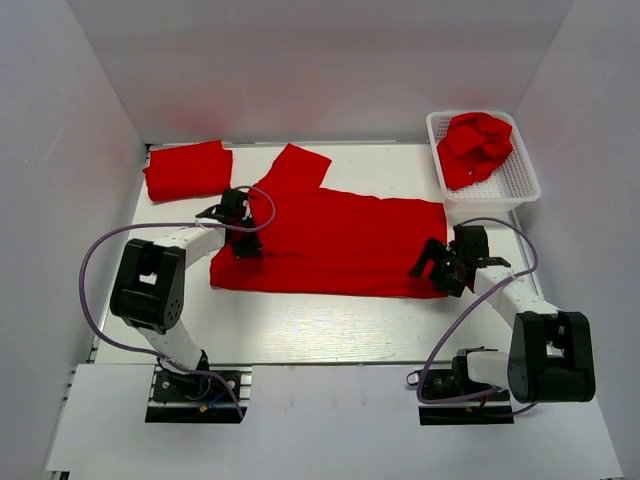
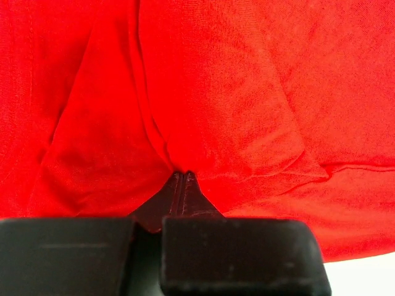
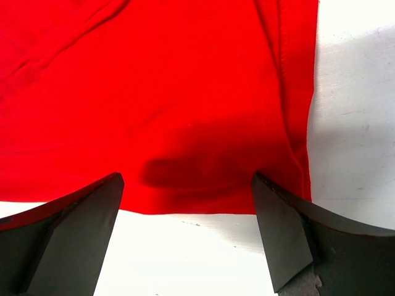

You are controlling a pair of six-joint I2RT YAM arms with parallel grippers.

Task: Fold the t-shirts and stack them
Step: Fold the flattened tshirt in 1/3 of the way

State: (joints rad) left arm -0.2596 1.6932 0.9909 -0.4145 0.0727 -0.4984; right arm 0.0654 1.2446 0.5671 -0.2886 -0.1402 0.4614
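A bright red t-shirt (image 1: 340, 240) lies spread across the middle of the white table, one sleeve pointing to the back. My left gripper (image 1: 243, 243) is shut on a pinch of this shirt's cloth (image 2: 179, 166) near its left end; red cloth fills the left wrist view. My right gripper (image 1: 437, 268) is open and empty, just above the shirt's near right corner (image 3: 290, 185), jaws wide apart over the hem. A folded red t-shirt (image 1: 187, 170) lies at the back left. A crumpled red t-shirt (image 1: 476, 147) lies in the basket.
A white plastic mesh basket (image 1: 523, 184) stands at the back right. White walls close the table on left, back and right. Purple cables loop beside both arms. Bare table (image 1: 320, 325) shows in front of the spread shirt.
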